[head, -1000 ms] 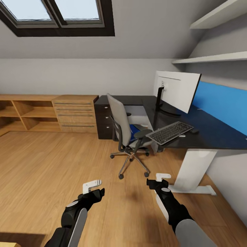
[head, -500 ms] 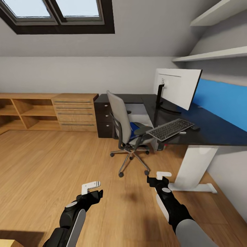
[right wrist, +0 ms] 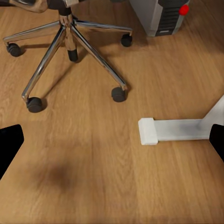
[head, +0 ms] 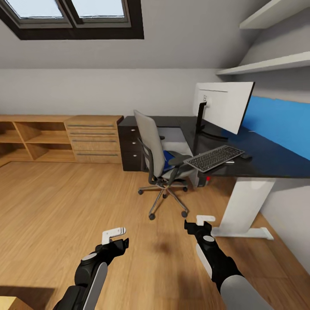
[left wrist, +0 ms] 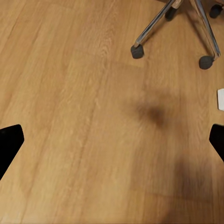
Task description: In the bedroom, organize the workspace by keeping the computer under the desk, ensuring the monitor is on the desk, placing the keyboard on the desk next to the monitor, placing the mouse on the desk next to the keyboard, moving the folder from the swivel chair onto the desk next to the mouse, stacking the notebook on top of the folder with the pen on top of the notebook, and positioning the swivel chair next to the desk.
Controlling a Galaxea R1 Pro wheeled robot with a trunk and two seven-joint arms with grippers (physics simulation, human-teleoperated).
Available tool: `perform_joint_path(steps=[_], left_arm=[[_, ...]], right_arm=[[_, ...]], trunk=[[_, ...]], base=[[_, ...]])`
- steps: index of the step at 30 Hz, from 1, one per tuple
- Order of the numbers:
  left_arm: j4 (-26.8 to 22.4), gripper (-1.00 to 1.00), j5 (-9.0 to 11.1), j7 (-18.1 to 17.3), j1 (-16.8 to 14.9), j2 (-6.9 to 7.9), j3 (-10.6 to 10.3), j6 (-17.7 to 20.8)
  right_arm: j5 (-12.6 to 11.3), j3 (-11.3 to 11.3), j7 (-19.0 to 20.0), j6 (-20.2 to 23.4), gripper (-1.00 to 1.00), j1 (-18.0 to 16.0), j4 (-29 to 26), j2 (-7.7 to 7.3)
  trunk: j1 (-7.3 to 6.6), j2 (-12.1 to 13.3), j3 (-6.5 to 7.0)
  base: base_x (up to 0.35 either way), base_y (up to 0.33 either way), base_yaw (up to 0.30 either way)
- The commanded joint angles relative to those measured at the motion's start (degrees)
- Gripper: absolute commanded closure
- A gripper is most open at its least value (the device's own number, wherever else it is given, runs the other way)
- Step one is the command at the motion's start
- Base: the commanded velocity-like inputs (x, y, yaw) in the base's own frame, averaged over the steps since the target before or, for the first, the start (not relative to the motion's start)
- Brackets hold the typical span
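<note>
The black desk [head: 267,165] runs along the right wall. On it stand the monitor [head: 221,105], the keyboard [head: 214,157] and the mouse [head: 245,156], with a slim white pen [head: 230,162] by the keyboard. The grey swivel chair [head: 150,142] stands in front of the desk with the blue folder [head: 168,161] on its seat. Under the desk sits the computer [right wrist: 161,16]. The notebook is out of view. My left gripper [head: 114,234] and right gripper [head: 204,220] hang open over bare floor, short of the chair.
A wooden chest of drawers [head: 94,138] and open shelving [head: 30,140] line the back wall, next to black drawers [head: 130,148]. The desk's white leg and foot [right wrist: 172,129] stand just right of my right gripper. The chair's chrome base [right wrist: 70,37] lies ahead.
The whole head view has shifted slightly, so the camera has moved. Chair, folder and desk things keep their places. Both grippers stay open in nearly the same pose.
</note>
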Motion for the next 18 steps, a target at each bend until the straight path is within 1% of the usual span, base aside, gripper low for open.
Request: perform_joint_path(steps=[1,11,14,16,17,18], left_arm=[[-0.01,-1.00,0.61,0.53,-0.03,0.00,-0.06,0.17],[0.20,-1.00,0.66,0.51,-0.03,-0.02,-0.08,0.21],[2.60,-1.00,0.74,0.65,-0.35,-0.19,-0.08,0.53],[3.86,-1.00,0.80,0.68,-1.59,-0.32,-0.08,0.72],[6.94,-1.00,0.91,0.69,-5.72,-0.44,-0.08,1.89],[8.55,-1.00,0.96,0.70,-7.55,-0.46,-0.06,2.65]], right_arm=[[0.13,0.06,-0.23,0.39,-1.00,-0.01,-0.11,0.01],[0.21,0.07,-0.24,0.37,-1.00,-0.01,-0.10,0.02],[0.19,0.10,-0.20,0.39,-1.00,-0.01,-0.08,0.02],[0.20,0.12,-0.20,0.39,-1.00,-0.01,-0.06,0.03],[0.20,0.17,-0.23,0.39,-1.00,-0.01,-0.08,0.07],[0.22,0.18,-0.25,0.39,-1.00,-0.01,-0.08,0.08]], trunk=[[0.22,-0.44,-0.24],[2.41,-4.45,-2.03],[3.07,-5.65,-2.57],[3.51,-6.46,-2.93],[3.73,-6.86,-3.11],[3.95,-7.26,-3.29]], base=[[0.000,0.000,0.000],[0.000,0.000,0.000],[0.000,0.000,0.000],[0.000,0.000,0.000],[0.000,0.000,0.000],[0.000,0.000,0.000]])
